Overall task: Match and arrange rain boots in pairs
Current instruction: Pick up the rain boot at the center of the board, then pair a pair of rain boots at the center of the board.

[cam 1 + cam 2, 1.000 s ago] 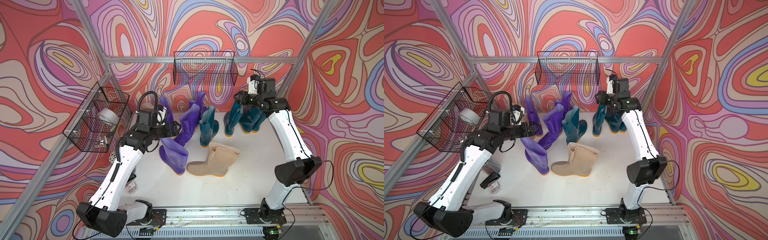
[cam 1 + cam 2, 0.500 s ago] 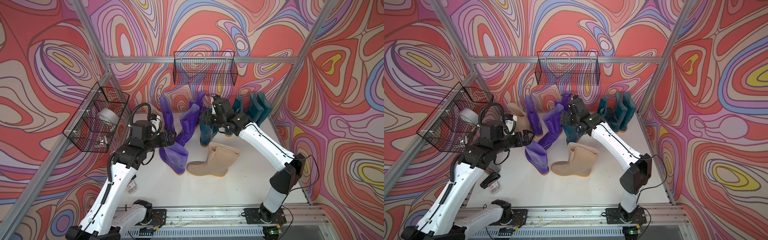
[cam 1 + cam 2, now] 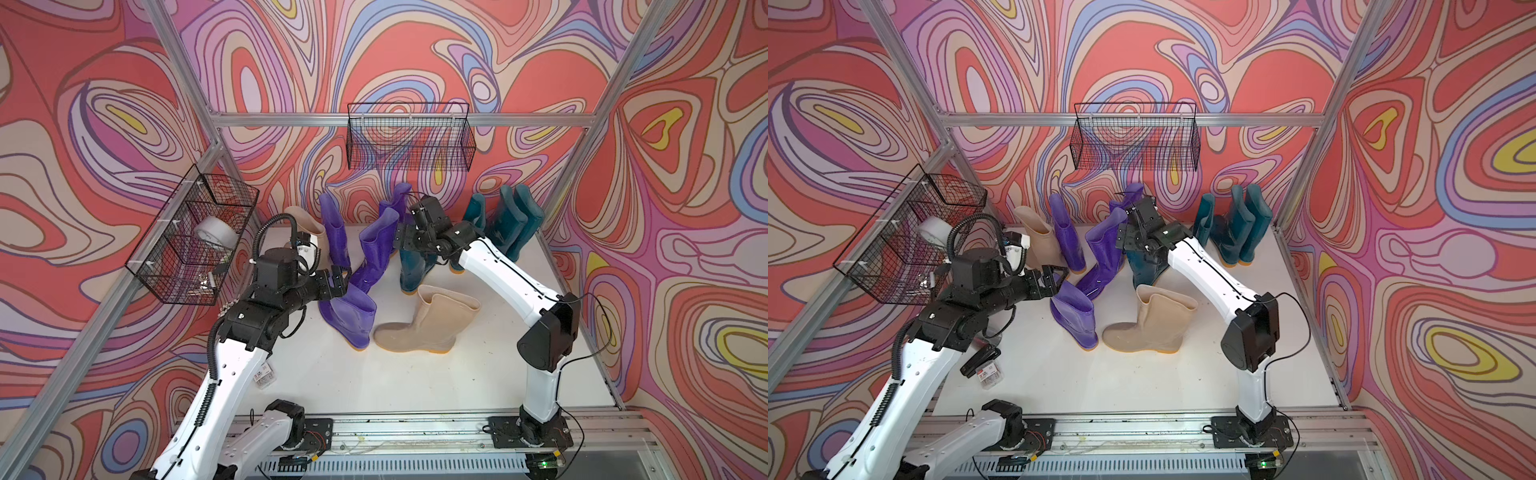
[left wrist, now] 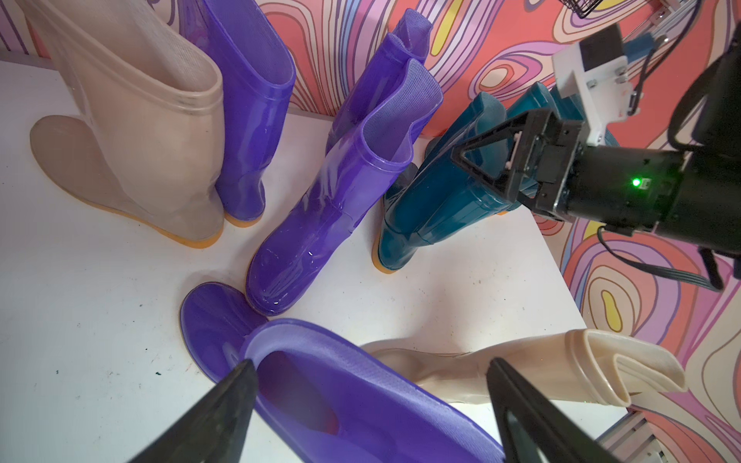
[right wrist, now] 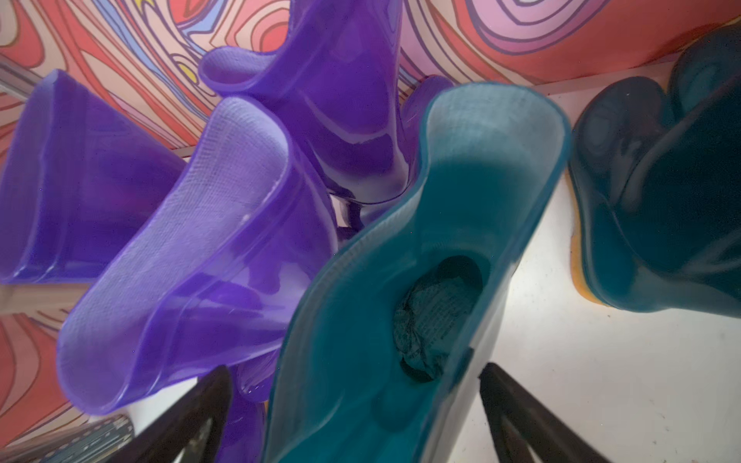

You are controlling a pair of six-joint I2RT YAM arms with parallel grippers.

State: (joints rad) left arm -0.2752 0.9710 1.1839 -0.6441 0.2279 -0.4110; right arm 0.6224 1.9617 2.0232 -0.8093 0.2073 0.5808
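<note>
Left gripper (image 4: 371,360) released, jaws spread astride the purple boot (image 4: 320,405) rim directly beneath it; right gripper (image 5: 355,368) likewise agape, teal boot (image 5: 461,192) top between its jaws.

Rain boots (image 3: 428,328) on table (image 3: 415,386), toward back

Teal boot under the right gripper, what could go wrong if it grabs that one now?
1. The right gripper stands open astride the teal boot, whose soft rim is wavy; it may fold and slip out.
2. The tilted purple boot leans close beside it, so lifting the teal one could topple it.
3. The left gripper, open at the near purple boot, works close by; the arms might bump.
</note>
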